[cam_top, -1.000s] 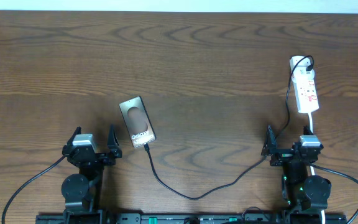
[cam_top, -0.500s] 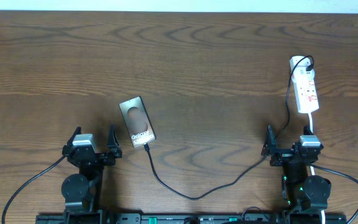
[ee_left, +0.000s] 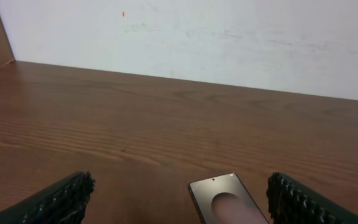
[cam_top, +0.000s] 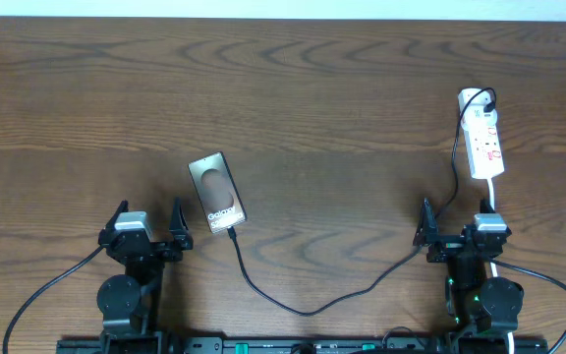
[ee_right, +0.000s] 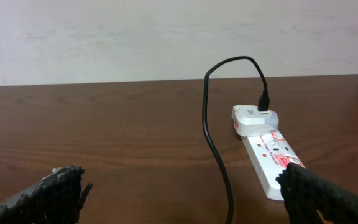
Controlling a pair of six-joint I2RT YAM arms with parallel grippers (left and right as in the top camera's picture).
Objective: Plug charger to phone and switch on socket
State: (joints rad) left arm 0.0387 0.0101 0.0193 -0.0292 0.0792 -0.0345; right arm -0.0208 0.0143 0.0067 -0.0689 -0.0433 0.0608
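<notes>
The thin black charger cable (cam_top: 303, 307) looks plugged into the dark flat smartphone (cam_top: 217, 192) on the wooden worktop (cam_top: 342, 118), the switch on the white power strip (cam_top: 483, 143) at far right is unreadable, and the left gripper (cam_top: 147, 226) and right gripper (cam_top: 457, 231) rest empty, jaws wide.

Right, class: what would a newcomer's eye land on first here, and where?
Probably the dark phone lying left of centre on the wooden table, a brownish oval on its screen. Then the thin black charger looping from the phone's near edge to the white socket at far right.
</notes>
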